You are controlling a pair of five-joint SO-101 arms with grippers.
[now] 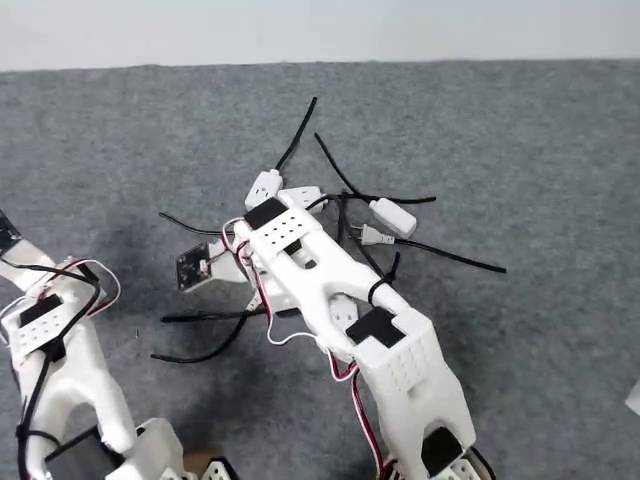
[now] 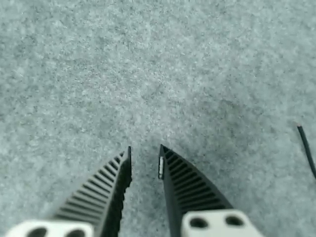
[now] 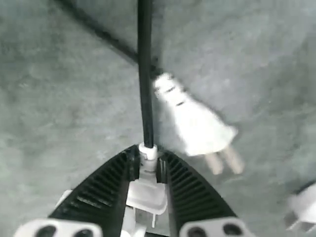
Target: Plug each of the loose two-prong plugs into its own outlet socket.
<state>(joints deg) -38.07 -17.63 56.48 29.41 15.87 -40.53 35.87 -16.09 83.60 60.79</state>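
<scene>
Grey carpet [image 2: 148, 59] lies under both arms. The right claw [image 3: 148, 168] pinches a corded white plug [image 3: 145, 190]; a second plug [image 3: 197, 126], prongs bare, lies just beside it. The left claw [image 2: 145, 163] hangs slightly spread above the carpet.

A grey, felt-like carpet [image 1: 540, 140] covers the tabletop as far as the high view reaches, its short nap mottled with lighter and darker flecks. Along the far side, a plain pale wall [image 1: 320, 30] meets the carpet in a straight, nearly level line. At the right-hand edge of the high view a small white object [image 1: 634, 398] sits on the carpet, cut off by the frame, with too little showing to tell what it is. Up close in the wrist views, the carpet looks fuzzy and speckled, with soft shadows across it.
</scene>
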